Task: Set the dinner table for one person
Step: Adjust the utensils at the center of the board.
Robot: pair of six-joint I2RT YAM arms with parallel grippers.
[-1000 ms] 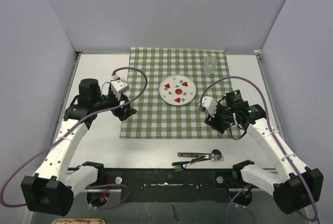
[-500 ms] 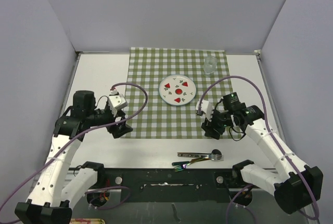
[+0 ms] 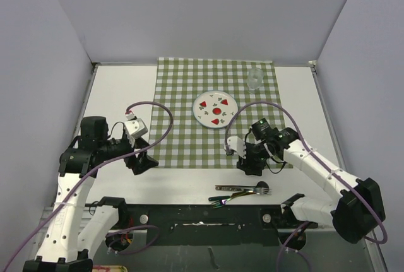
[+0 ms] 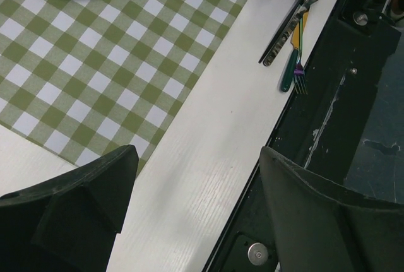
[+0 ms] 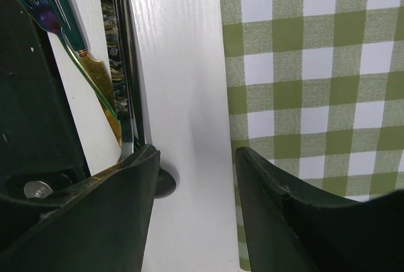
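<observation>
The white dinner table (image 3: 120, 95) carries a green-checked cloth (image 3: 208, 89) with a strawberry-patterned plate (image 3: 215, 109) and a clear glass (image 3: 254, 78) on it. A small pile of cutlery (image 3: 243, 190) lies on bare table near the front edge: a mottled-handled fork (image 4: 302, 7), a dark piece and an iridescent fork (image 4: 297, 64). My left gripper (image 3: 142, 162) hangs open and empty at the cloth's near left corner, over bare table (image 4: 196, 221). My right gripper (image 3: 248, 167) is open and empty just behind the cutlery (image 5: 117, 64), its jaws (image 5: 196, 209) straddling the cloth's near edge.
The black arm bases and a metal rail (image 3: 202, 212) run along the near edge, right beside the cutlery. Grey walls close in the table on three sides. Purple cables loop above both arms.
Both arms have drawn back toward the near edge. The left gripper came off the cloth toward its near left corner. The right gripper moved left and nearer, up to the cutlery.
</observation>
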